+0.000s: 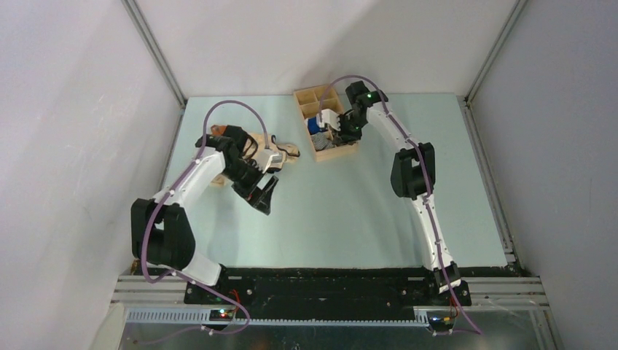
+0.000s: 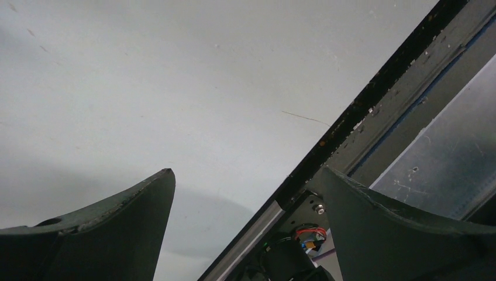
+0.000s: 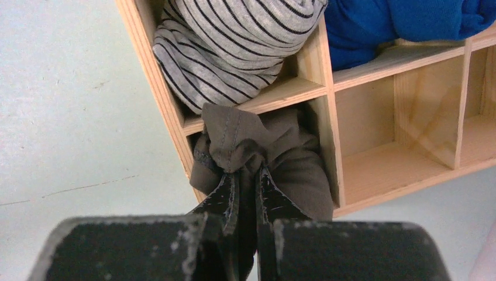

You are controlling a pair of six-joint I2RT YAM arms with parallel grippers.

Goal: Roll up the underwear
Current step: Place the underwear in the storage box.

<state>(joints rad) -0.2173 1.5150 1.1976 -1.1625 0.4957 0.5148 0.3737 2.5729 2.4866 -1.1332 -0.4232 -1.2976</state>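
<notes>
Right wrist view: the right fingers are clenched on a fold of the underwear. The underwear is bunched in a corner compartment of the wooden box and overlaps the box's outer wall. The adjoining compartment holds a striped roll, and a blue roll sits in the compartment beside that. The left fingers are released and spread wide above the counter, well apart from the box.
</notes>
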